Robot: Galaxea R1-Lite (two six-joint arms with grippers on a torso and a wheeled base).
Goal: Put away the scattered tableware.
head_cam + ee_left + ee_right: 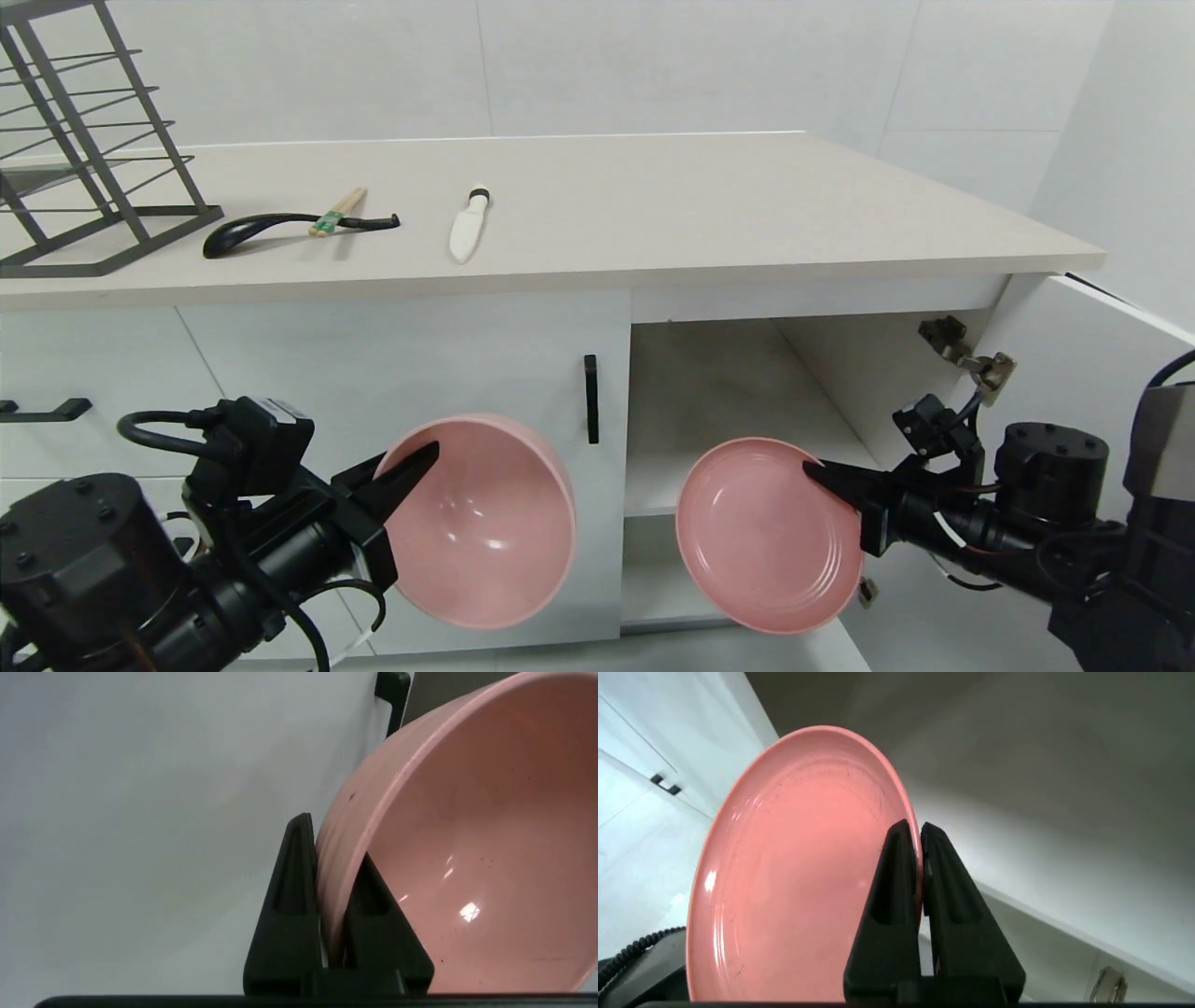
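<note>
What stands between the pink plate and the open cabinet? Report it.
Nothing visible. The right gripper holds the pink plate directly before the open cabinet; its door is swung aside to the robot's right.

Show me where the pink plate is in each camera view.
Head view: pink plate lower centre-right, before the open cabinet.
Right wrist view: plate close ahead, rim clamped by the right gripper.
Left wrist view: the pink bowl instead, in the left gripper.
Shared landmark: right gripper on the plate's rim.
</note>
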